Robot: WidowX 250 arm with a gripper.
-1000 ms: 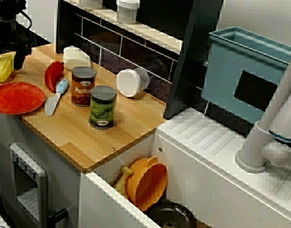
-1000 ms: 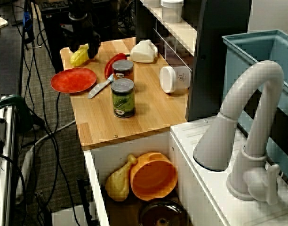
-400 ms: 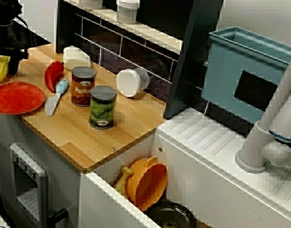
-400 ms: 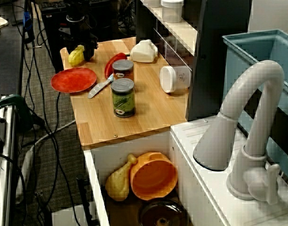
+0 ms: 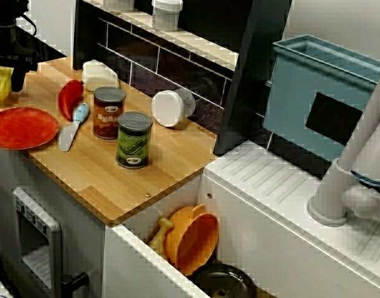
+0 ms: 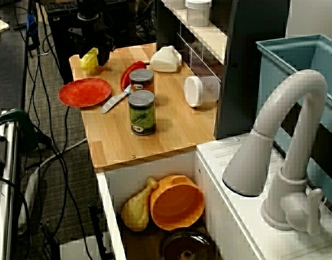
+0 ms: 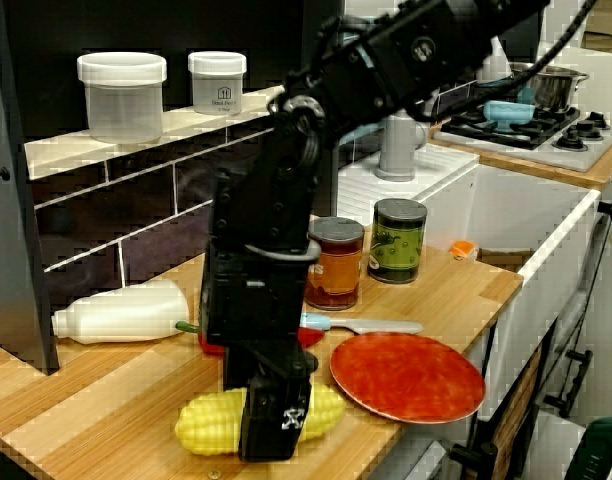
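Observation:
My black gripper [image 7: 271, 440] stands at the far end of the wooden counter [image 5: 171, 161], with its fingers closed around the middle of a yellow corn cob [image 7: 211, 425]. The cob lies level with the board at the counter's corner. In the high view over the counter the gripper [image 5: 15, 77] is at the left edge, with the corn cob [image 5: 0, 85] beside it. From over the tap, the gripper [image 6: 98, 54] covers part of the corn cob [image 6: 89, 58]. A red plate [image 7: 406, 375] lies just beside the cob.
On the counter are a red pepper [image 5: 69, 98], a blue-handled knife [image 5: 72, 127], two cans [image 5: 109, 112] [image 5: 134, 139], a white bottle on its side [image 5: 171, 107] and a white container [image 5: 98, 74]. The sink holds an orange bowl [image 6: 177, 206] and a toy drumstick [image 6: 134, 210]. The tap [image 6: 285, 141] stands at the right.
The gripper and the corn cob have shifted together a little toward the counter's far corner, and the cob's tilt has changed. Everything else is where it was.

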